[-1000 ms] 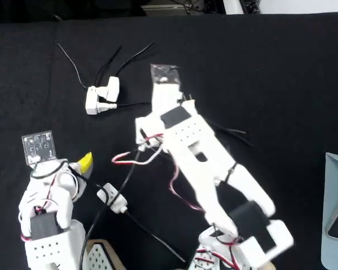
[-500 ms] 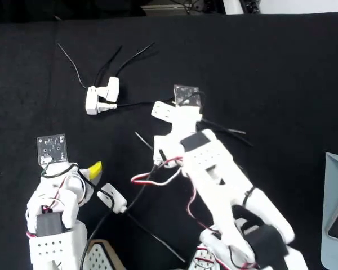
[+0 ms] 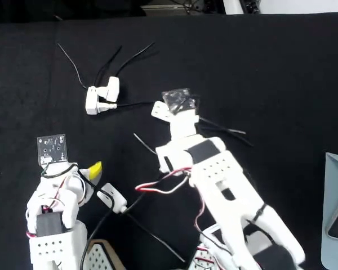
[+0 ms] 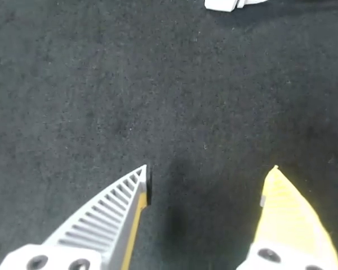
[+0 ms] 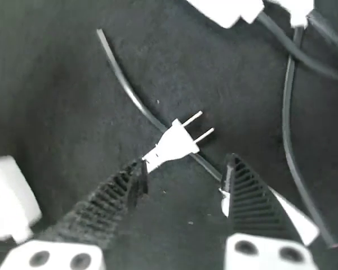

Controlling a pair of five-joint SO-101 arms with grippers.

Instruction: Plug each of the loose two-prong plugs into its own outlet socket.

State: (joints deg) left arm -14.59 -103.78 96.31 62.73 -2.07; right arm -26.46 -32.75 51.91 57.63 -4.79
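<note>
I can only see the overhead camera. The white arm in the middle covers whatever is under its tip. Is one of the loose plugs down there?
Observer: Yes. A small white two-prong plug lies on the black cloth just ahead of the open right gripper, not gripped.
Operator: And the arm with the yellow finger, is it holding anything?
Observer: No. The left gripper is open, with bare cloth between its fingers.
</note>
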